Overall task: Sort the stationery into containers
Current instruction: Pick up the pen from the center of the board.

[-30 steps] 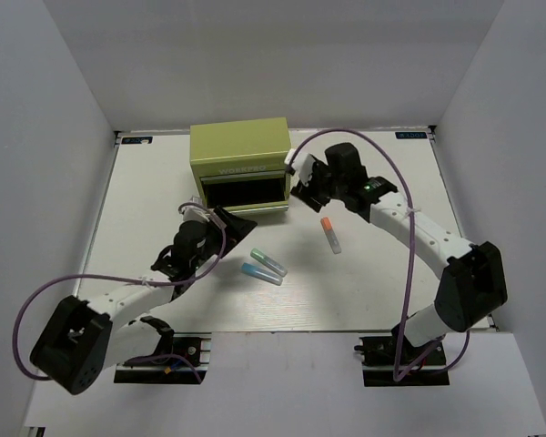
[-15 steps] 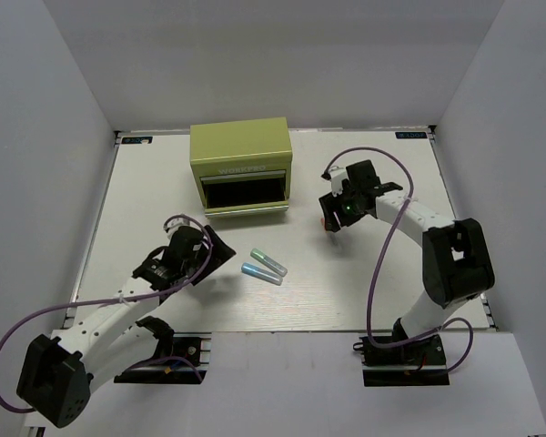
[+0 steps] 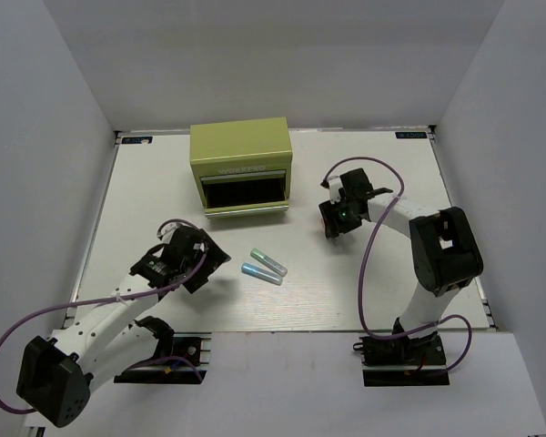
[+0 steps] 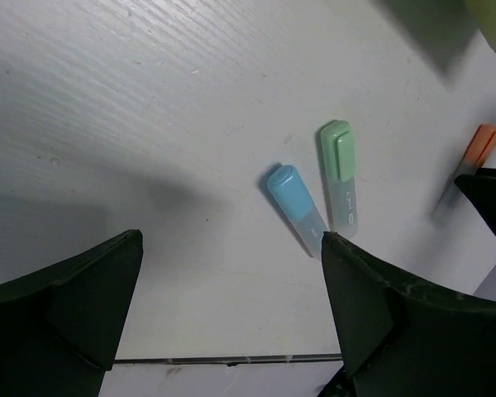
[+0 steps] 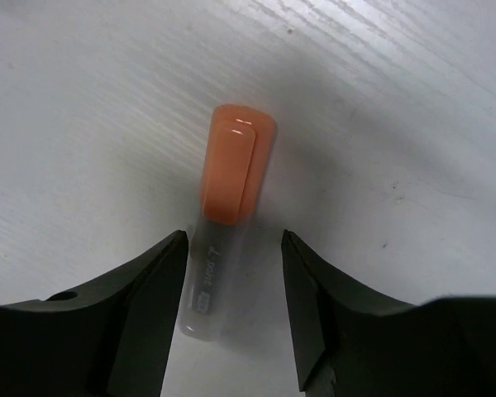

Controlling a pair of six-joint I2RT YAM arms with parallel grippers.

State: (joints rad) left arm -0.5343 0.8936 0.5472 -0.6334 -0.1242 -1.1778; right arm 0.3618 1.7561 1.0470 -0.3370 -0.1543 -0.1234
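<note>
The orange-capped, pale-bodied plastic marker lies flat on the white table, in the half nearer its right edge. It sits directly between the spread black jaws of the right gripper, with a thin gap on either side.

Left arm stretches low and forward; its black two-finger left pincer has jaws spread wide. Right arm folds sharply at the elbow; black right pincer points down, jaws partly parted.

A white table with faint wood grain stands between plain pale walls.
</note>
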